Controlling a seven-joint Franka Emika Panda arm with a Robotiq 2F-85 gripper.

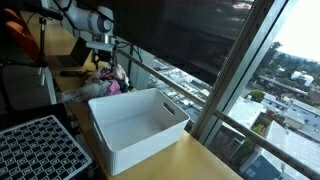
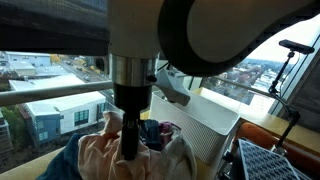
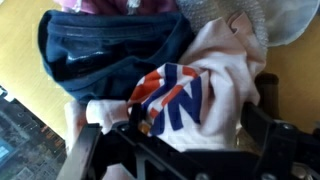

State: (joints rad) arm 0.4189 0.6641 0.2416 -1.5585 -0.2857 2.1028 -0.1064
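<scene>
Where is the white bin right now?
In an exterior view the bin sits mid-frame on the table by the window, clothes pile behind it, black tray lower left.

Bright daylight through the window (image 1: 283, 95), washed-out sky at the corner, dim backlit room, blurred clothes (image 3: 175, 95) close in the wrist view.

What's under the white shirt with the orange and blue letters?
A dark blue garment pokes out from under the white shirt. Whatever lies beneath the shirt's middle is covered, so it cannot be seen.
</scene>
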